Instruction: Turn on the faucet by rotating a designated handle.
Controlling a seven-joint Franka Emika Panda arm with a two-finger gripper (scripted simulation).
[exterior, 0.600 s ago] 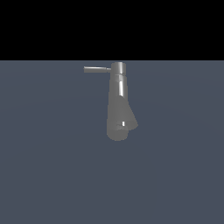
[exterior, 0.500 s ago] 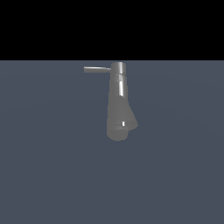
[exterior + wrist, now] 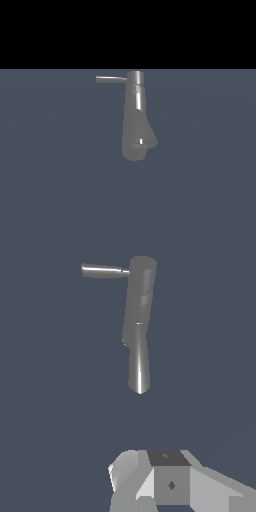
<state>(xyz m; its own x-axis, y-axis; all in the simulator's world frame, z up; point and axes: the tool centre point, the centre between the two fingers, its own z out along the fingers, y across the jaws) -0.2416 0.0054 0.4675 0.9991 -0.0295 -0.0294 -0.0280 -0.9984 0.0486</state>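
faucet [image 3: 136, 120] stands mid-desk toward far edge | handle [image 3: 111, 79] juts level from its top toward exterior view's left | jaws: wrist view shows body only [image 3: 167, 483], state cannot be told, nothing held | handle lies well ahead, untouched, long axis crosswise to approach

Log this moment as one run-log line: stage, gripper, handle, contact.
stage: approach | gripper: apart from faucet, open or shut unclear | handle: sticks out toward exterior view's left, untouched | contact: none
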